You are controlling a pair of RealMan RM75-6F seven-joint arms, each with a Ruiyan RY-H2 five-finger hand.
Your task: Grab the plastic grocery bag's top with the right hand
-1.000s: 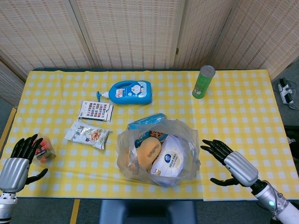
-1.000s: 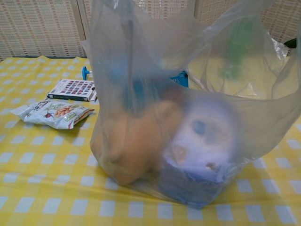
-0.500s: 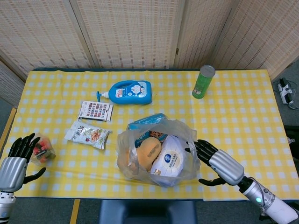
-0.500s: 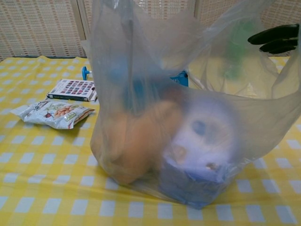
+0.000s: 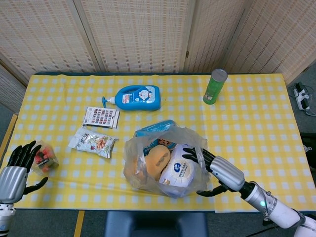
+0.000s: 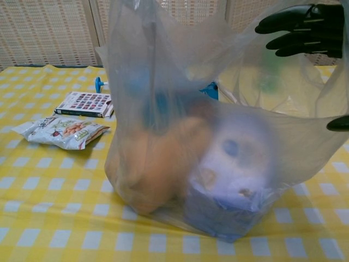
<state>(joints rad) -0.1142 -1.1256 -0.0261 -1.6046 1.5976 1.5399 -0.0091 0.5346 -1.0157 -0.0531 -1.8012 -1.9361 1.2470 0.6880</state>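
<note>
A clear plastic grocery bag (image 5: 165, 160) stands near the table's front edge, holding an orange item, a round white pack and a blue pack. It fills the chest view, where the bag (image 6: 218, 136) rises to the top of the frame. My right hand (image 5: 213, 169) is at the bag's right rim with fingers spread, its dark fingers (image 6: 297, 30) reaching over the top edge and the thumb (image 6: 339, 123) outside the film. Nothing is gripped. My left hand (image 5: 17, 168) hovers open at the front left corner, beside a small red snack pack (image 5: 43, 157).
A blue bottle (image 5: 136, 98) lies at the back centre, a green can (image 5: 215, 86) stands at the back right. A small printed card pack (image 5: 101, 117) and a white snack bag (image 5: 93, 141) lie left of the grocery bag. The yellow checked tablecloth (image 5: 256, 123) covers the table.
My right hand has moved left from the open cloth to the bag's right rim, its fingers now over the top edge. The left hand has stayed essentially in place.
</note>
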